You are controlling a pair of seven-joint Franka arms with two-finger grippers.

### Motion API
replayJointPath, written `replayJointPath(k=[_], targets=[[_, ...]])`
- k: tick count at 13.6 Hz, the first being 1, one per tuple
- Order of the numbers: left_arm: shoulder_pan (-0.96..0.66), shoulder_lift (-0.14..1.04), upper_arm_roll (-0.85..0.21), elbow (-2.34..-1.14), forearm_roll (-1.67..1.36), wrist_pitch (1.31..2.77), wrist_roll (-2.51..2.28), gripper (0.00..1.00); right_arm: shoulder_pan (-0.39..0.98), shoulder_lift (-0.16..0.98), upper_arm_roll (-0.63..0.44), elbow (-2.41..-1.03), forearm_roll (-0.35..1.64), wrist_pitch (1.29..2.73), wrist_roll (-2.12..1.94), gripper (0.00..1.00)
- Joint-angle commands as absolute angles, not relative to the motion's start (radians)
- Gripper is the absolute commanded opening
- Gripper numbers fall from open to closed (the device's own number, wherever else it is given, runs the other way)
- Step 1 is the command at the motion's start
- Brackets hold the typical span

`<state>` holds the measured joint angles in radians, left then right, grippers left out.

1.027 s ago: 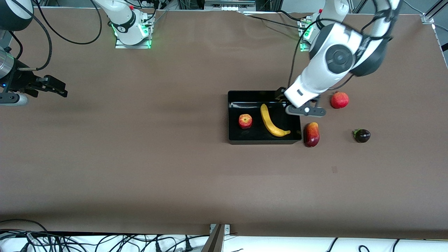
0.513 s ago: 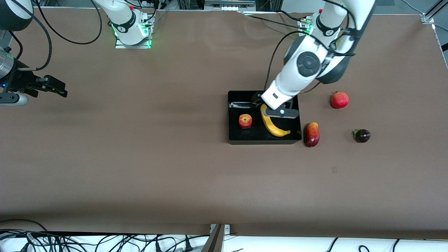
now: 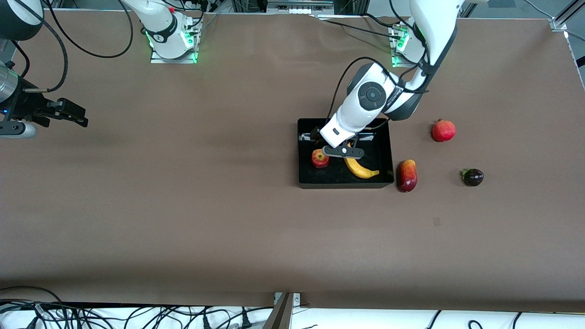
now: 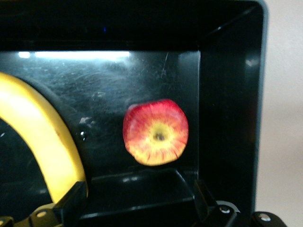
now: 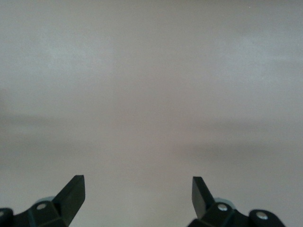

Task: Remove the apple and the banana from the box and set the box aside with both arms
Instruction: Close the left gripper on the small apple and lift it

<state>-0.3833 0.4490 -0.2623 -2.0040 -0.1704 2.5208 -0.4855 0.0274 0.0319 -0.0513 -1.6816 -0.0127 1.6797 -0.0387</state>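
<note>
The black box (image 3: 343, 184) sits mid-table and holds the red-yellow apple (image 3: 320, 158) and the yellow banana (image 3: 358, 168). The mango (image 3: 406, 175) lies against the box's wall toward the left arm's end. The pomegranate (image 3: 443, 130) and the dark purple fruit (image 3: 473, 177) lie farther toward that end. My left gripper (image 3: 316, 137) is open and empty, still above the box near the apple. The left wrist view shows the apple (image 4: 155, 132), the banana (image 4: 42, 137) and the box wall (image 4: 227, 118) ahead of the gripper (image 4: 137, 201). My right gripper (image 3: 75, 116) waits open.
The right gripper (image 5: 137, 189) hangs over bare brown table at the right arm's end. Cables run along the table edge nearest the front camera (image 3: 137, 315) and by the arm bases (image 3: 173, 41).
My left gripper has moved from the box wall beside the mango, across the banana, to the apple's side of the box. The fruits and the right arm have not moved.
</note>
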Motion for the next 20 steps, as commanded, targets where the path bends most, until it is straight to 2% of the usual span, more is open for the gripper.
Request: replayJointPath(k=[1,5,10,11,13,14,17,20], targets=[[-0.436,0.512,-0.21,-1.947,-0.17,2.558,-0.485,1.0,0.028,0.032,-0.052,-1.678,-0.021,1.684,-0.034,1.0],[-0.488,0.577,-0.158,-1.876,-0.172,2.566,-0.486,1.0,0.028,0.032,-0.052,-1.678,-0.02,1.683,-0.034,1.0],[-0.512,0.62,-0.143,-1.87,-0.173,2.605,-0.486,1.0,0.028,0.032,-0.052,-1.678,-0.018,1.684,-0.034,1.0],[-0.512,0.618,-0.143,-1.87,-0.172,2.605,-0.485,0.85,0.028,0.034,-0.052,-1.678,-0.017,1.684,-0.034,1.0],[-0.514,0.609,-0.143,-1.87,-0.161,2.602,-0.453,0.16,0.028,0.034,-0.052,-1.678,-0.015,1.684,-0.034,1.0],[-0.512,0.601,-0.143,-1.87,-0.14,2.6,-0.418,0.0,0.028,0.035,-0.052,-1.678,-0.014,1.686,-0.034,1.0],[-0.509,0.578,-0.143,-1.871,-0.14,2.596,-0.413,0.0,0.029,0.04,-0.049,-1.68,-0.011,1.686,-0.031,1.0],[-0.489,0.494,-0.143,-1.913,-0.144,2.573,-0.422,0.0,0.032,0.041,-0.046,-1.68,-0.011,1.686,-0.031,1.0]])
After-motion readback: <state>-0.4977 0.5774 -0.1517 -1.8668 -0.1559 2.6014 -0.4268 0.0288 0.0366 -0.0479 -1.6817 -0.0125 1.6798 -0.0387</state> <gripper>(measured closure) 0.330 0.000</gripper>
